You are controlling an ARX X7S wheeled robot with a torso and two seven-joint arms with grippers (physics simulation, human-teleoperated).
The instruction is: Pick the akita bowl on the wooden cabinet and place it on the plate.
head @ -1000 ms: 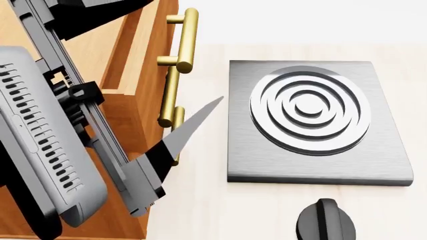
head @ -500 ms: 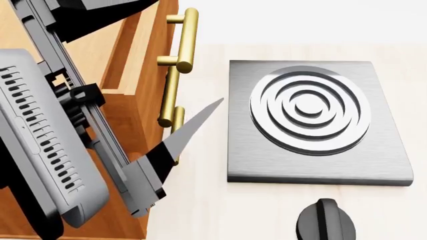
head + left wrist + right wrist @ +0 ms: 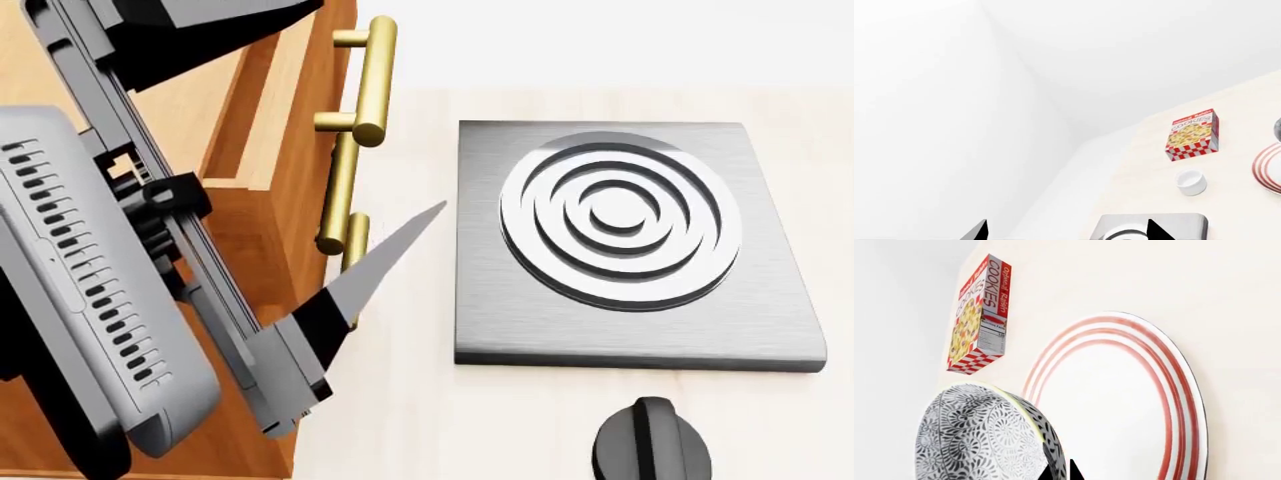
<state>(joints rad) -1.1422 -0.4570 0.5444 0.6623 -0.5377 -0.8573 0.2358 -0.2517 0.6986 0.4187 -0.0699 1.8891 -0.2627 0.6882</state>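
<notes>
My right claw (image 3: 1059,474) is clamped on the rim of the small white akita bowl with dark leafy speckles (image 3: 981,440), held just beside the large white red-ringed plate (image 3: 1121,405). My left claw (image 3: 1064,231) points past the orange-brown wooden cabinet (image 3: 267,190), fingers spread apart and empty.

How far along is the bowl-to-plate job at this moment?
Done: the akita bowl is off the wooden cabinet and sits at the right gripper, close by the plate; the grip looks closed on its rim, though only the tips show. In hand: carrying it in over the plate. Left: setting it down and releasing. The left gripper is open and idle.
</notes>
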